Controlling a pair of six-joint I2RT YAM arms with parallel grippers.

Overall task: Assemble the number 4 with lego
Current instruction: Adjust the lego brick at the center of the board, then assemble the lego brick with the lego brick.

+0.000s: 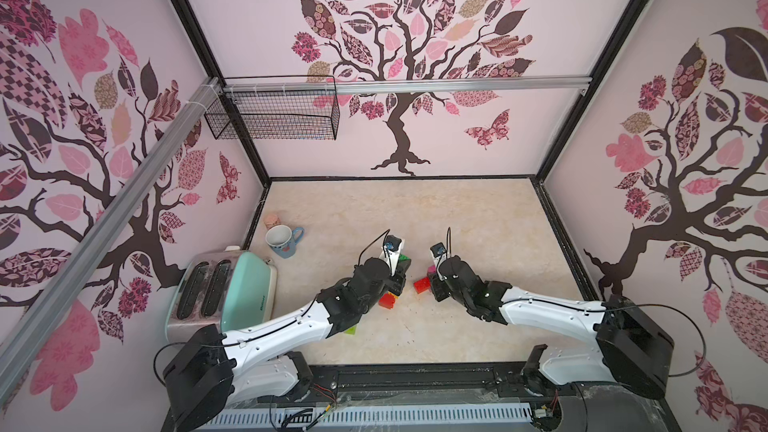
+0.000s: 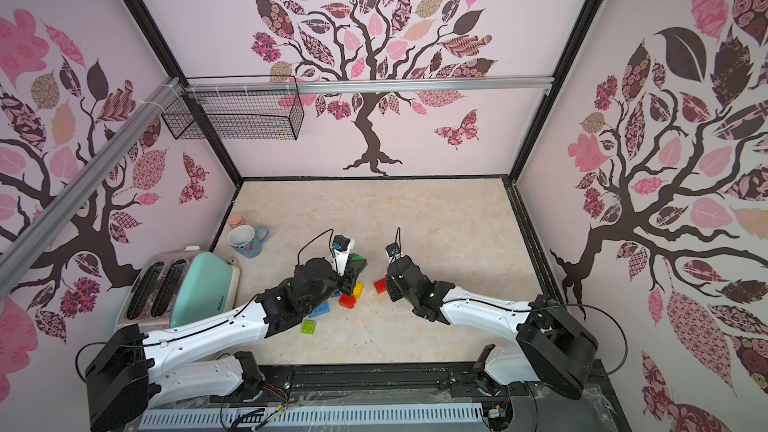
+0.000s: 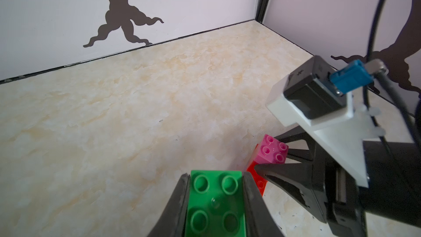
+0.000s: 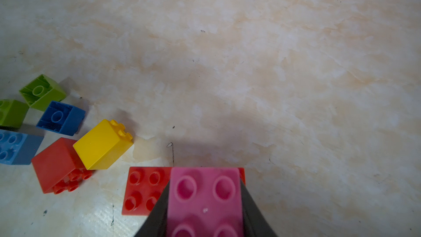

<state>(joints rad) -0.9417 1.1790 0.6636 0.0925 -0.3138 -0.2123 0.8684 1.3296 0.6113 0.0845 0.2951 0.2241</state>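
Centre of the table (image 1: 415,209), both arms are in. The left gripper (image 3: 216,176) is clamped on a green brick (image 3: 216,204), fingers (image 3: 180,192) tight on its two sides and studs facing up; it is well clear of the table. Just to its right, the right gripper (image 4: 205,182) is pinching a pink brick (image 4: 205,204), studs up. It sits over one end of a long red brick (image 4: 142,190) lying flat on the table, and the two are not touching. Left of that, near the left gripper, loose pieces are scattered. A yellow brick (image 4: 102,144) on its side leans on a tipped square red brick (image 4: 57,165). Beside them are a blue brick (image 4: 61,118) and a lime brick (image 4: 42,92), hollow sides showing.
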